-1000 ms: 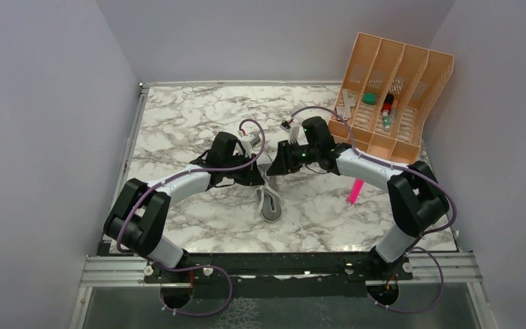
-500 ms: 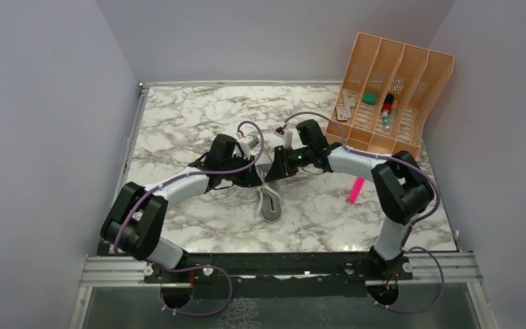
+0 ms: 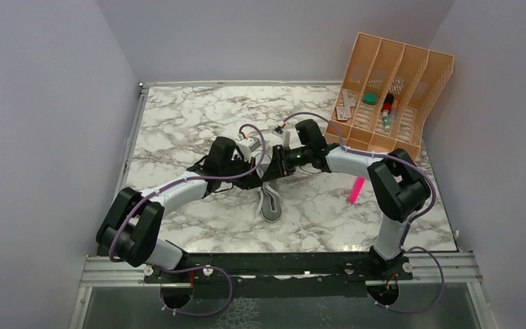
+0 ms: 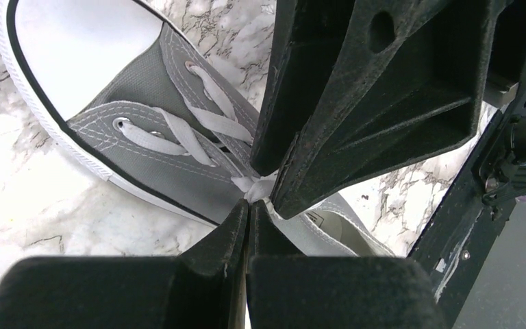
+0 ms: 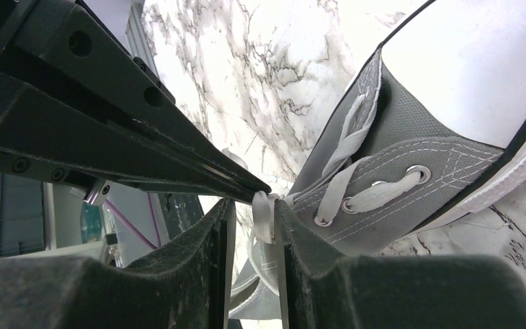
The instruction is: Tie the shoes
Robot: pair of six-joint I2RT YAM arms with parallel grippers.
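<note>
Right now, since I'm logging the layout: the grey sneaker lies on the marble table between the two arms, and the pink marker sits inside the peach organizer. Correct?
Not quite. The pink marker is not inside the peach organizer; it lies on the marble table in front of it, as the top external view shows. The grey sneaker does lie on the table between the two arms.

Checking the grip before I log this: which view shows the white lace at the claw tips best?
Right wrist: the lace is a clear strip between the fingers of the right claw. Left wrist shows only a small bunch at the tips of the shut left claw. Top external hides it under both claws.
</note>
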